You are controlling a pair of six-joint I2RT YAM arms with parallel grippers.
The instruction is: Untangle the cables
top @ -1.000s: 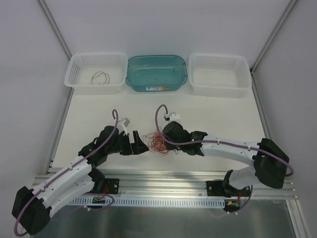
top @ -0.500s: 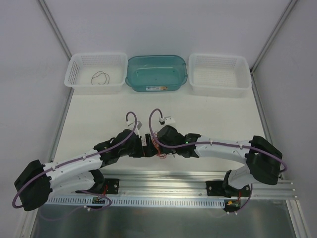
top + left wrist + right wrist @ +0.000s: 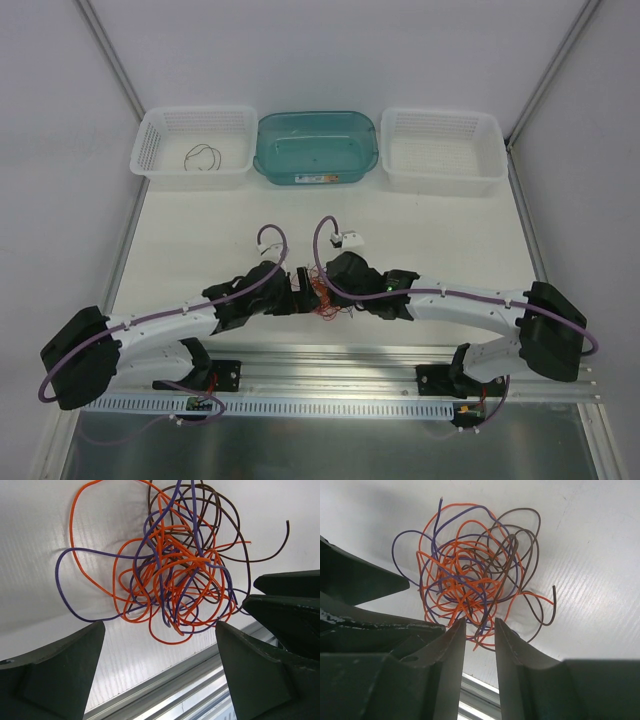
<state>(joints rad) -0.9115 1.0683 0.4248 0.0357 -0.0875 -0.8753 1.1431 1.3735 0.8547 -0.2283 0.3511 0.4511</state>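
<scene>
Left end effector [image 3: 159, 630]: hanging released, spreading both fingers [image 3: 50, 672] wide on either side of the tangle's near edge, touching no strand in the left wrist view.
Right end effector [image 3: 480, 625]: holding its fingers [image 3: 445, 670] nearly together, leaving only a slim gap; taking the lowest orange and purple loops into that gap; impossible to tell whether pinching them or merely straddling them.
Meeting point: facing each other tip to tip at the near middle of the desk [image 3: 430, 235], the left end effector [image 3: 299, 284] approaching from the left, the right end effector [image 3: 323, 288] from the right, crowding just over the tangle.
The cables [image 3: 175, 565]: lying as one small knot of orange, purple and dark brown strands directly under and between the two tips, resting on the white desk, throwing one purple loop out to the side and one dark brown end curling free; showing in the top view [image 3: 327, 306] only as a red-orange fringe beneath the black tips.
Loose strand [image 3: 203, 156]: lying alone as a thin dark loop inside the left white basket [image 3: 147, 140], well apart from the knot.
Teal tub [image 3: 318, 117]: sitting between the two baskets at the far edge.
Right white basket [image 3: 440, 113]: sitting beside the tub on the right.
Rail [image 3: 330, 360]: running along the near edge, carrying both arm bases.
</scene>
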